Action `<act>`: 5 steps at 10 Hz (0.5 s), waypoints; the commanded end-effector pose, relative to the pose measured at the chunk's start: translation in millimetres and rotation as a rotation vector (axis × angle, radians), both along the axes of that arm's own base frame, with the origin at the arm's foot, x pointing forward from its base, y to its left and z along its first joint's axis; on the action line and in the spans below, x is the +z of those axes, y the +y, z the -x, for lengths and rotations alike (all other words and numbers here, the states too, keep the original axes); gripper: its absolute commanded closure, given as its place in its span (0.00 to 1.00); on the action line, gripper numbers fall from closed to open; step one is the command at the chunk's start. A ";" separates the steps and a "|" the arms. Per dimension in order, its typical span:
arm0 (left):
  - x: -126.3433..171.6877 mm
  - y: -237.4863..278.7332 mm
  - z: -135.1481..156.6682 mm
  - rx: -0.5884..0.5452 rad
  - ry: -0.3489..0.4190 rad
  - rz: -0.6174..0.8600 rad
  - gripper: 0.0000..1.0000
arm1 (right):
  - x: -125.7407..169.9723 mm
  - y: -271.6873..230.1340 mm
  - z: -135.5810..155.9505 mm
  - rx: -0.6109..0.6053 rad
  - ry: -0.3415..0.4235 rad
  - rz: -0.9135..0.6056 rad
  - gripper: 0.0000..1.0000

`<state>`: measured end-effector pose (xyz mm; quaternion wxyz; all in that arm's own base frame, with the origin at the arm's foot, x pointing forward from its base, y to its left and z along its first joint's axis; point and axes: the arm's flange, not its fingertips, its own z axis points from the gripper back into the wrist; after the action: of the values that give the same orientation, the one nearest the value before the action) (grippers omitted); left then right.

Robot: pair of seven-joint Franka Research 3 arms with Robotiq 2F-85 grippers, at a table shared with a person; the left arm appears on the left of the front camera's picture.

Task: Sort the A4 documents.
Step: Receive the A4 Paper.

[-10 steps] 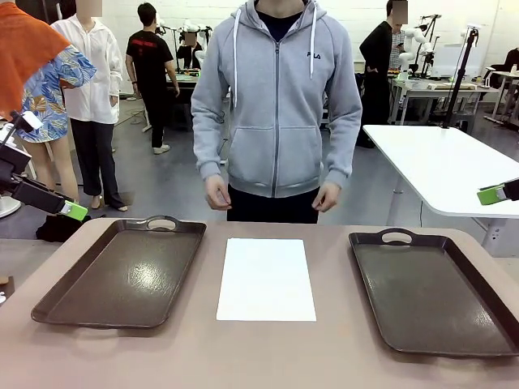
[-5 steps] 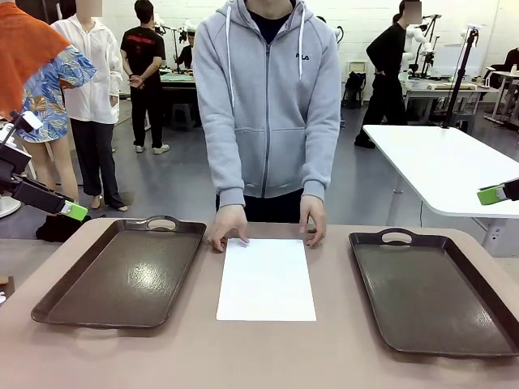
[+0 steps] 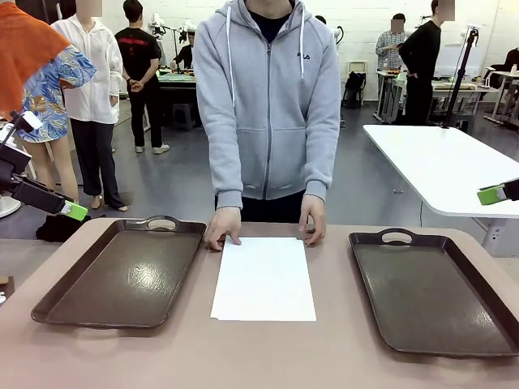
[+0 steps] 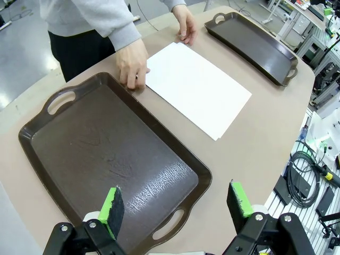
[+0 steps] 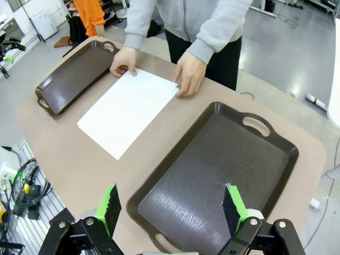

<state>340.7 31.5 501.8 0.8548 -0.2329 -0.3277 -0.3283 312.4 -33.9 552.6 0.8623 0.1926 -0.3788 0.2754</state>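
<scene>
The tan surface (image 3: 259, 356) before me carries a dark brown left tray (image 3: 122, 275) and a matching right tray (image 3: 430, 292). Between them, clear of both, the white A4 documents (image 3: 264, 279) lie flat.

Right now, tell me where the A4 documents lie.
Front view: the A4 documents lie mid-table between the left tray and right tray, the person's hands at their far corners.

The front view sits at the near edge of the beige worktop (image 3: 259, 356), facing across to the grey-hooded person (image 3: 268, 105) at the far edge. The left wrist view looks steeply down, close over the left dark brown plastic tray (image 4: 106, 159). The right wrist view does likewise over the right dark brown tray (image 5: 223, 170). All three share the white A4 sheets (image 3: 263, 279) at the middle.
</scene>
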 end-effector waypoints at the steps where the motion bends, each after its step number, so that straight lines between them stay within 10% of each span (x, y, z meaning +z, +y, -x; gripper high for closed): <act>1: -1.3 1.0 -0.8 -0.010 -0.002 0.009 0.00 | -0.8 0.4 -0.6 0.001 0.003 0.001 0.00; 5: -1.3 1.0 -0.8 -0.010 -0.002 0.009 0.00 | -0.8 0.4 -0.6 0.001 0.003 0.001 0.00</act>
<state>340.7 31.4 501.8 0.8548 -0.2329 -0.3276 -0.3284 312.4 -33.9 552.6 0.8623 0.1926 -0.3788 0.2754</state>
